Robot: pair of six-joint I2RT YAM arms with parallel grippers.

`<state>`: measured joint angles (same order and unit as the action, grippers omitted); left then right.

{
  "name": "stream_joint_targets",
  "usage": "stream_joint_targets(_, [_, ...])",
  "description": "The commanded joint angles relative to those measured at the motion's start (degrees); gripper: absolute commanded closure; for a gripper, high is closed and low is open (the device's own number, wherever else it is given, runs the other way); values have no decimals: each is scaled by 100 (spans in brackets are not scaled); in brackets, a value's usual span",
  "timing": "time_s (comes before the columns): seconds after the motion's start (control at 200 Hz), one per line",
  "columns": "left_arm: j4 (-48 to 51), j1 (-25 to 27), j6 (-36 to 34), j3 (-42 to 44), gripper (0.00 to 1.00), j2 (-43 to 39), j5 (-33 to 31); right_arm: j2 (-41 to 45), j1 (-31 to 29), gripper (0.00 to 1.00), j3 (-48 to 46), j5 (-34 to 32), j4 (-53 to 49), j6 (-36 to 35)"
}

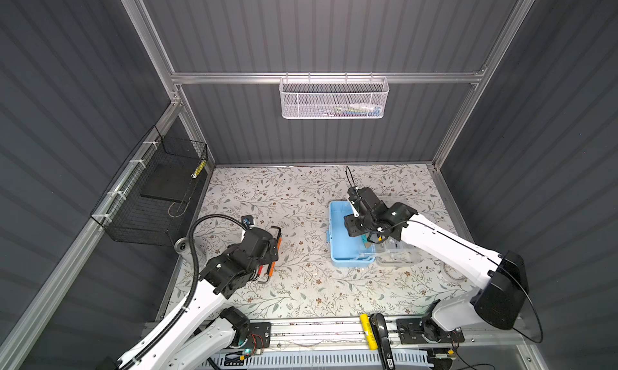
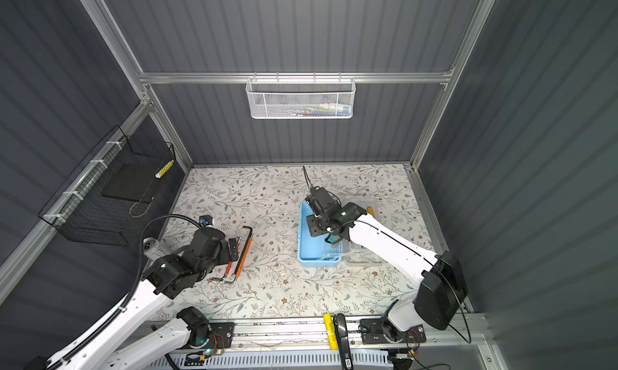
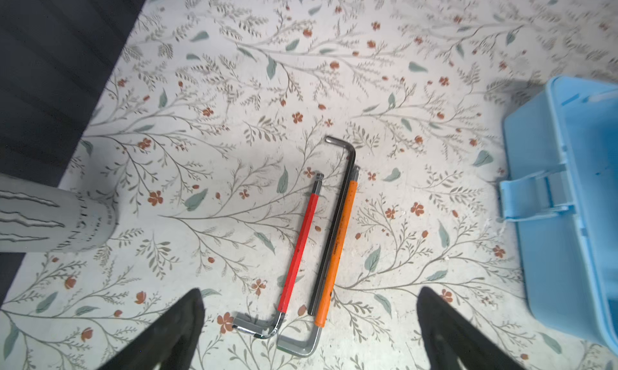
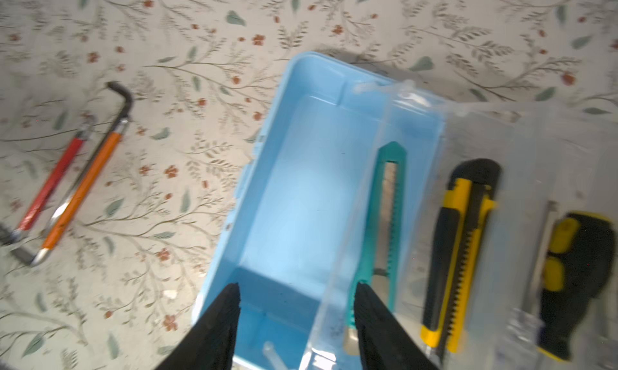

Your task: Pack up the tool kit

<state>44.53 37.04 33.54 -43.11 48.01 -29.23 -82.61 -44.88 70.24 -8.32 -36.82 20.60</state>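
Tool kit box [image 1: 337, 238] lies lengthwise near-to-far, handle [image 1: 327, 237] toward hex keys [image 2: 243, 256].

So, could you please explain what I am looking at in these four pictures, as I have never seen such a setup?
These are two robot arms at one table, each ending in a two-fingered gripper. Two pictures look down from overhead, side by side like a pair of eyes; the other two come from cameras on the arms' wrists. On the floral table lie a red hex key, an orange hex key and a bare dark hex key. The left gripper hovers open above them, holding nothing. Apart from them stands the open light-blue box. The right gripper is over it, jaws apart and empty. A teal utility knife, a yellow utility knife and a black-and-yellow screwdriver lie in clear plastic at the box's side.
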Motion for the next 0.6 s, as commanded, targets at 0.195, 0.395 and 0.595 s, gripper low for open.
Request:
stream_joint_targets(0.195, [-1024, -293, 719, 854, 0, 751, 237, 426, -864, 42, -1085, 863, 1068, 600])
stream_joint_targets(0.395, [-1805, -820, 929, 1385, 1, 857, 853, 838, -1142, 35, -1797, 904, 1697, 735])
stream_joint_targets(0.595, [-2343, -1135, 832, 1587, 0, 1160, 1263, 1154, -1216, 35, -2249, 819, 1975, 642])
